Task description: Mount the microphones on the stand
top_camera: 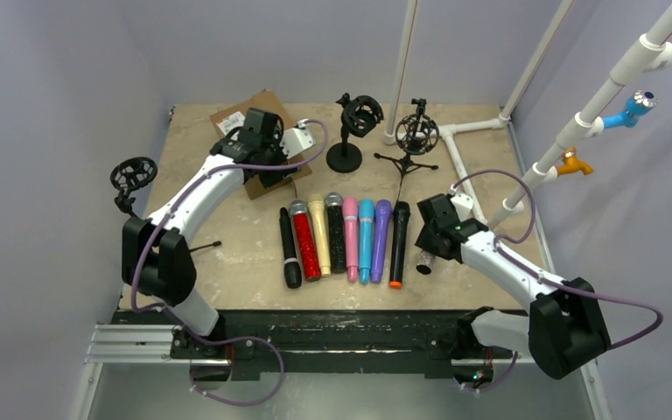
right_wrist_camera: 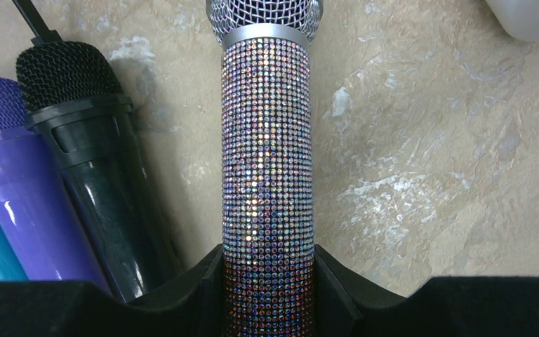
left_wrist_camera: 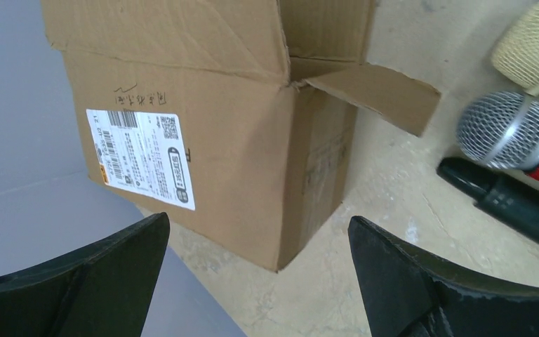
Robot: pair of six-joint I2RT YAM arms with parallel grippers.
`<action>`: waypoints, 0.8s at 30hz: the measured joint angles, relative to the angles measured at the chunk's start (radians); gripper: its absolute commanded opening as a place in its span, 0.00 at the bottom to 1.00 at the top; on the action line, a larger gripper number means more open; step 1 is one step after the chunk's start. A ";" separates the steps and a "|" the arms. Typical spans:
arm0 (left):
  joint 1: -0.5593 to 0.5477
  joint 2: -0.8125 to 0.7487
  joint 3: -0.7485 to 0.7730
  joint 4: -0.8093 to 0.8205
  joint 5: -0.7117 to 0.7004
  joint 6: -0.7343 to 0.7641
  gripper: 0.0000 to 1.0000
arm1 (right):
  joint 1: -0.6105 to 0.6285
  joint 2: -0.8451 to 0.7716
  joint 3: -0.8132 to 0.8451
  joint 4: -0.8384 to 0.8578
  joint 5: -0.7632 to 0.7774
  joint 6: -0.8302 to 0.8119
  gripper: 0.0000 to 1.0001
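Several microphones (top_camera: pixel 341 236) lie side by side in a row on the table's middle. My right gripper (right_wrist_camera: pixel 267 275) is shut on a glittery silver microphone (right_wrist_camera: pixel 267 161) just right of the row, mesh head pointing away from the wrist; beside it lie a black one (right_wrist_camera: pixel 91 161) and a purple one (right_wrist_camera: pixel 7 182). My left gripper (left_wrist_camera: pixel 258 239) stands wide open and holds nothing, high over the table by the cardboard box (left_wrist_camera: pixel 217 140). A round-base stand (top_camera: pixel 346 131) and a tripod stand (top_camera: pixel 416 140) stand at the back, each with a black clip mount.
The brown box (top_camera: pixel 258 140) sits at the back left under my left arm. Another black mount (top_camera: pixel 131 175) hangs at the table's left edge. White pipes (top_camera: pixel 472 131) run along the back right, with blue (top_camera: pixel 630 112) and orange (top_camera: pixel 573 162) fittings.
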 measured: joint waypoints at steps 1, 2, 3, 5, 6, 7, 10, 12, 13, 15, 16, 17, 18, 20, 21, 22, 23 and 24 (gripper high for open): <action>-0.003 0.024 0.007 0.017 -0.016 0.000 1.00 | 0.000 0.003 -0.003 0.003 -0.002 -0.004 0.18; -0.004 0.046 0.014 0.029 -0.029 0.000 1.00 | 0.000 0.008 -0.004 0.004 -0.005 -0.010 0.23; -0.006 0.071 0.026 0.040 -0.044 0.000 1.00 | 0.000 0.014 -0.004 0.009 -0.009 -0.016 0.30; -0.010 0.118 0.043 0.068 -0.076 0.005 0.99 | 0.000 0.032 -0.004 0.019 -0.022 -0.026 0.34; -0.010 0.133 0.048 0.076 -0.092 0.008 0.99 | 0.000 0.043 -0.004 0.024 -0.025 -0.031 0.37; -0.011 0.150 0.052 0.087 -0.111 0.012 0.98 | 0.000 0.051 -0.004 0.029 -0.026 -0.036 0.39; -0.012 0.188 0.056 0.122 -0.193 0.045 0.96 | -0.001 0.077 -0.004 0.045 -0.041 -0.047 0.44; -0.011 0.202 0.054 0.153 -0.254 0.079 0.95 | -0.002 0.087 -0.004 0.055 -0.051 -0.053 0.45; -0.010 0.205 0.052 0.167 -0.279 0.090 0.95 | -0.002 0.090 -0.004 0.060 -0.053 -0.054 0.46; 0.000 0.205 0.049 0.194 -0.323 0.115 0.95 | -0.003 0.099 -0.004 0.068 -0.060 -0.060 0.47; 0.007 0.205 0.049 0.210 -0.347 0.130 0.95 | -0.004 0.103 -0.004 0.070 -0.064 -0.062 0.49; 0.018 0.205 0.049 0.218 -0.358 0.135 0.94 | -0.005 0.106 -0.004 0.071 -0.070 -0.063 0.51; 0.030 0.205 0.049 0.226 -0.370 0.141 0.94 | -0.006 0.109 -0.004 0.072 -0.074 -0.064 0.54; 0.059 0.205 0.049 0.246 -0.395 0.156 0.94 | -0.006 0.109 -0.004 0.073 -0.076 -0.068 0.58; 0.074 0.205 0.049 0.257 -0.409 0.165 0.94 | -0.006 0.108 -0.004 0.074 -0.077 -0.069 0.60; 0.089 0.205 0.049 0.271 -0.422 0.175 0.95 | -0.006 0.108 -0.004 0.076 -0.077 -0.069 0.61; 0.103 0.205 0.049 0.284 -0.436 0.187 0.95 | -0.006 0.108 -0.004 0.075 -0.077 -0.070 0.62; 0.116 0.205 0.049 0.297 -0.449 0.195 0.96 | -0.006 0.108 -0.004 0.076 -0.078 -0.071 0.62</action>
